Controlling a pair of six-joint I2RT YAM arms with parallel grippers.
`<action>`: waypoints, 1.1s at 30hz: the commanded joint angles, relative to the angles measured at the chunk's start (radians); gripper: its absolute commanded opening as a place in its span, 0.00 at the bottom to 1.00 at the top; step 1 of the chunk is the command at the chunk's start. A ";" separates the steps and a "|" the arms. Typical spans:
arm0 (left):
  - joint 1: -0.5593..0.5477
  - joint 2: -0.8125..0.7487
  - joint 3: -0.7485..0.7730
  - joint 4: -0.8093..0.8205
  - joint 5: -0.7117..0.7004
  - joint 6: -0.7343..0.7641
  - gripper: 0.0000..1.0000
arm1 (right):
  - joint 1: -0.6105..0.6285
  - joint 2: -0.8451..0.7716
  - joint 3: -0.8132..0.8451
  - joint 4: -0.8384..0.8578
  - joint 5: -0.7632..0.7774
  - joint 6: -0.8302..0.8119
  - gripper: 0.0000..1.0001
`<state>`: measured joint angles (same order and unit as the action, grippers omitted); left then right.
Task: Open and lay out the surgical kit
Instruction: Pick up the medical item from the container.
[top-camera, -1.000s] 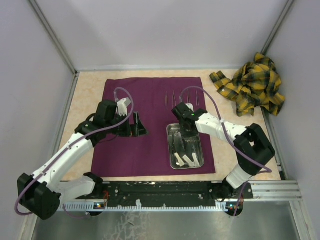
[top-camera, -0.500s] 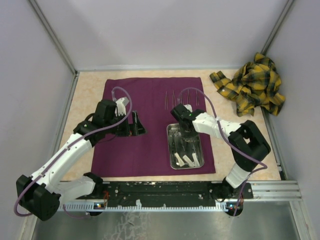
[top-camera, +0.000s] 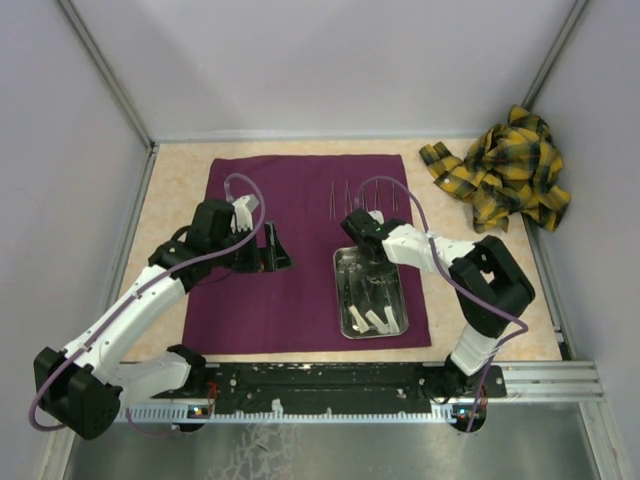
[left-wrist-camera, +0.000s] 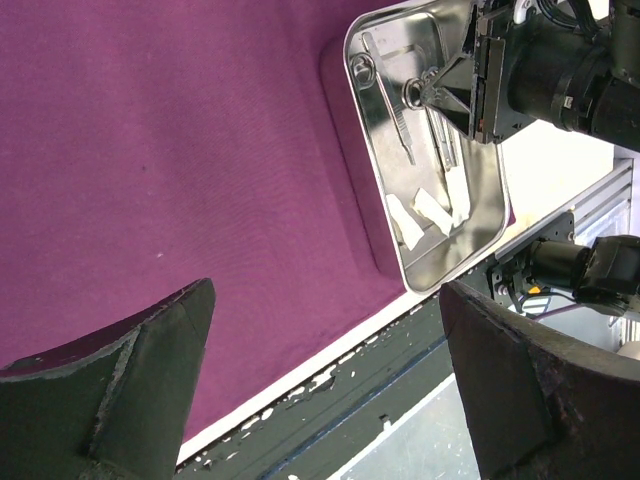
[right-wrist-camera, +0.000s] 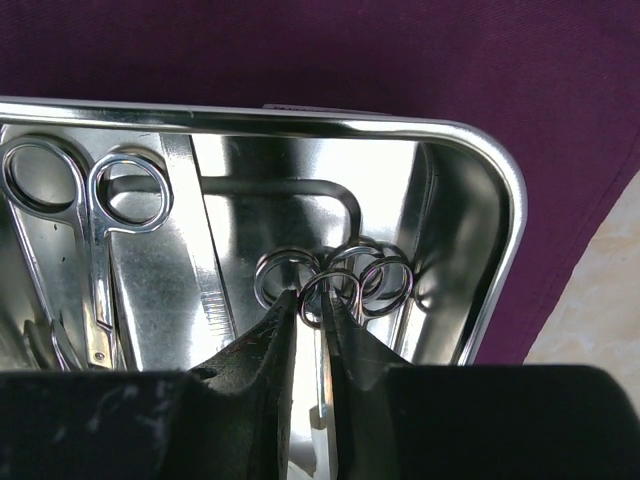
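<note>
Right pincer (right-wrist-camera: 312, 305) pinching ring handle (right-wrist-camera: 323, 290), in tray (right-wrist-camera: 300, 122)

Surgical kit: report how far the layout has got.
Done: purple cloth spread flat, several thin instruments lined up beyond the tray. In hand: the right tool pinches a ring-handled instrument inside the tray; the left tool hangs open over the cloth. Remaining: scissors and white pieces lie in the tray.

Purple cloth (top-camera: 300, 300) spread on the beige worktop (top-camera: 180, 172), steel tray (top-camera: 396, 300) on its near-right part, right claw (top-camera: 374, 264) at the tray's far end, left claw (top-camera: 277, 252) over the cloth's left half, crumpled yellow plaid fabric (top-camera: 505, 172) far right
</note>
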<state>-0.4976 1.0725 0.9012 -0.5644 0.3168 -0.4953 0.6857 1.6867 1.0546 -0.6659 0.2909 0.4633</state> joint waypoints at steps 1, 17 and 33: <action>-0.003 0.003 0.031 0.003 -0.003 0.006 1.00 | -0.013 0.005 0.015 0.038 0.018 -0.013 0.14; -0.003 0.009 0.036 0.006 0.007 -0.001 1.00 | -0.022 0.007 0.016 0.044 0.007 -0.023 0.00; -0.004 -0.006 0.039 -0.004 0.000 -0.005 1.00 | -0.023 -0.120 0.028 0.009 -0.024 -0.020 0.00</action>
<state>-0.4976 1.0790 0.9051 -0.5648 0.3172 -0.4976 0.6708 1.6249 1.0546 -0.6449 0.2676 0.4545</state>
